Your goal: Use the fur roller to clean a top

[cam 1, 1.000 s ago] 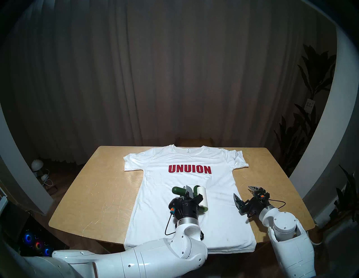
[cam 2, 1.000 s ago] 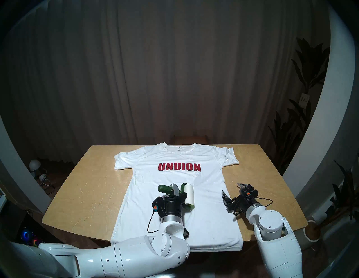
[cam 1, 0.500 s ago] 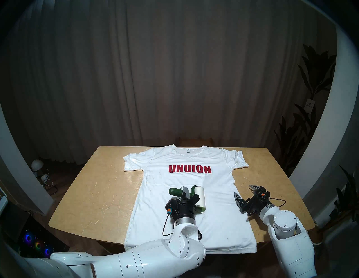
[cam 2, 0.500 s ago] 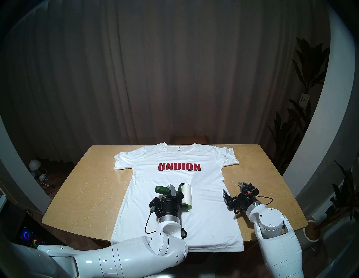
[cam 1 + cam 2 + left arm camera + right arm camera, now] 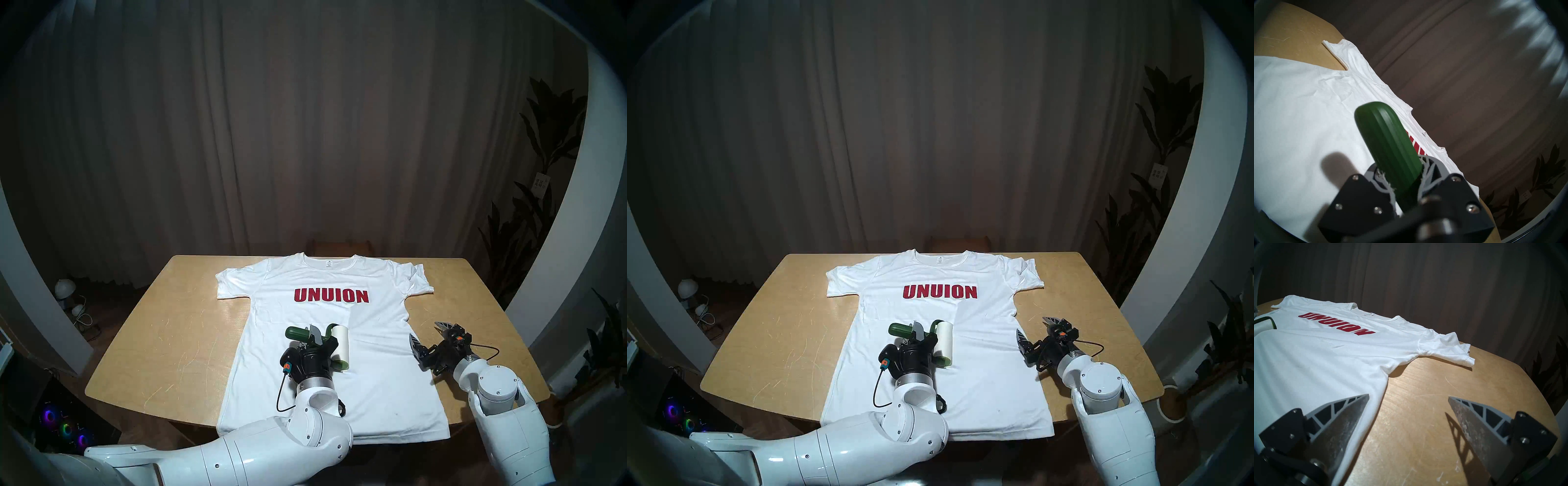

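The top (image 5: 373, 339) (image 5: 983, 339), a white T-shirt with red "UNUION" lettering, lies flat on the wooden table (image 5: 169, 339). My left gripper (image 5: 317, 334) (image 5: 920, 331) (image 5: 1403, 171) is shut on the dark green handle (image 5: 1386, 144) of the fur roller. The roller's white roll (image 5: 341, 342) (image 5: 946, 341) rests on the shirt's middle, below the lettering. My right gripper (image 5: 424, 331) (image 5: 1030, 325) (image 5: 1408, 396) stands open and empty, low over the table at the shirt's right side seam (image 5: 1373, 395). The roll's end (image 5: 1262, 326) shows at the right wrist view's left edge.
The shirt's hem hangs over the table's near edge (image 5: 407, 437). Bare wood lies on both sides of the shirt. A chair back (image 5: 341, 246) stands behind the table. Plants (image 5: 529, 237) stand at the right; a small lamp (image 5: 64, 288) and cables lie on the floor at the left.
My left gripper has carried the roller to the left across the shirt, the roll staying on the cloth. The right gripper has stayed open and almost still.
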